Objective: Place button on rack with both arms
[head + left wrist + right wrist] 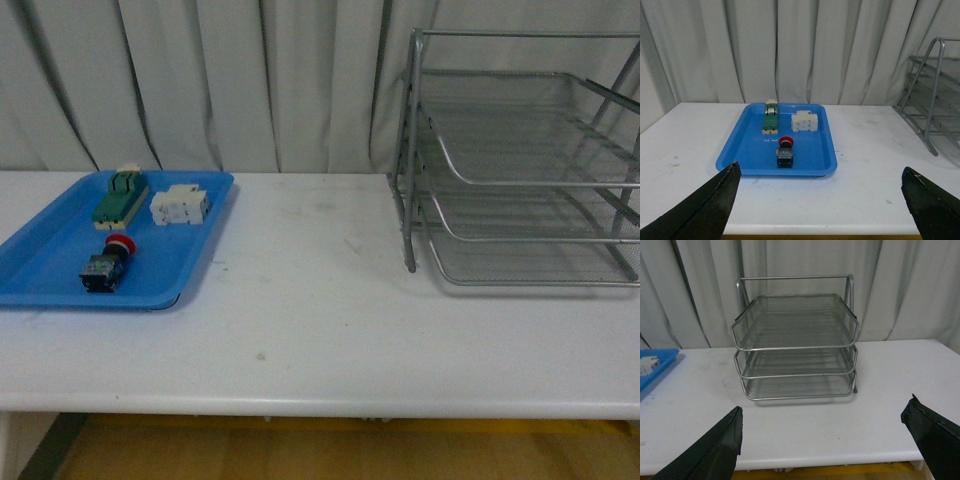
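The button (107, 265), red cap on a black and bluish body, lies in the near part of a flat blue tray (40, 285) on the left of the white table. In the left wrist view the button (785, 152) lies well ahead of my open left gripper (821, 200), whose black fingertips (715, 200) frame the table's near edge. The silver wire-mesh rack (520, 170) stands at the right back. My open right gripper (825, 440) faces the rack (796, 347) from the table's front, apart from it. Neither arm shows in the front view.
The blue tray (730, 155) also holds a green and beige component (120, 197) and a white terminal block (180, 206). White curtains hang behind the table. The table's front edge (320, 410) runs across the near side.
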Controlling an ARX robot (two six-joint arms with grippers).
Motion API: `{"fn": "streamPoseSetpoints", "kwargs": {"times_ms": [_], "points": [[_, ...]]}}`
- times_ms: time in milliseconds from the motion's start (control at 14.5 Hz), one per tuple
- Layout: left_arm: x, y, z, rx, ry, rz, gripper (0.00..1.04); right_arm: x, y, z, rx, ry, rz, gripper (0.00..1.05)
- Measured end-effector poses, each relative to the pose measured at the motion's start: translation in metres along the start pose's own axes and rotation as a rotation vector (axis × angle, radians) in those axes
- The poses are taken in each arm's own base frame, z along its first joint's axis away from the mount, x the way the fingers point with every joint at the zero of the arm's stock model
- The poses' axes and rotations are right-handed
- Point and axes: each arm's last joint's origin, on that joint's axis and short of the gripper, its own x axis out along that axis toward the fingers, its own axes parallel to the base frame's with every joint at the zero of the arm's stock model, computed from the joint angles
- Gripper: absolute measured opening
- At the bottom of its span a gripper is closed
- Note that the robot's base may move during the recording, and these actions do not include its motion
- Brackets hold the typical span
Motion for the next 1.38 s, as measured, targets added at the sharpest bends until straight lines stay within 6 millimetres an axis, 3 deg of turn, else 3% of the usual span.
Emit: {"fn": "streamPoseSetpoints", "kwargs": {"times_ms": [207, 276, 414, 483, 621, 759, 1103, 1241, 1379], "points": [[0.000, 0.000, 0.000, 0.000, 0.000, 0.000, 0.98, 0.000, 0.000, 0.000, 0.000, 0.000, 0.000, 0.98], [0.000, 0.000, 0.000, 0.000, 0.000, 0.000, 0.98, 0.002, 0.001, -0.004, 0.073, 0.227, 0.063, 0.98], [0.000, 0.000, 0.000, 0.000, 0.000, 0.000, 0.98, 0.044, -0.002, -0.009, 0.422, 0.299, 0.049, 0.98], [0.000, 0.000, 0.000, 0.000, 0.000, 0.000, 0.98, 0.077, -0.004, -0.014, 0.634, 0.302, 0.019, 0.98], [0.000, 0.000, 0.000, 0.000, 0.000, 0.000, 0.98, 0.113, -0.007, -0.015, 0.828, 0.268, 0.002, 0.98], [0.000, 0.000, 0.000, 0.000, 0.000, 0.000, 0.98, 0.144, -0.007, -0.029, 0.998, 0.302, -0.035, 0.98], [0.000, 0.000, 0.000, 0.000, 0.000, 0.000, 0.98, 0.211, 0.001, -0.061, 1.177, 0.378, -0.100, 0.98], [0.000, 0.000, 0.000, 0.000, 0.000, 0.000, 0.98, 0.252, 0.007, -0.077, 1.197, 0.401, -0.119, 0.98], [0.000, 0.000, 0.000, 0.000, 0.000, 0.000, 0.98, 0.267, 0.007, -0.086, 1.195, 0.412, -0.138, 0.98]]}}
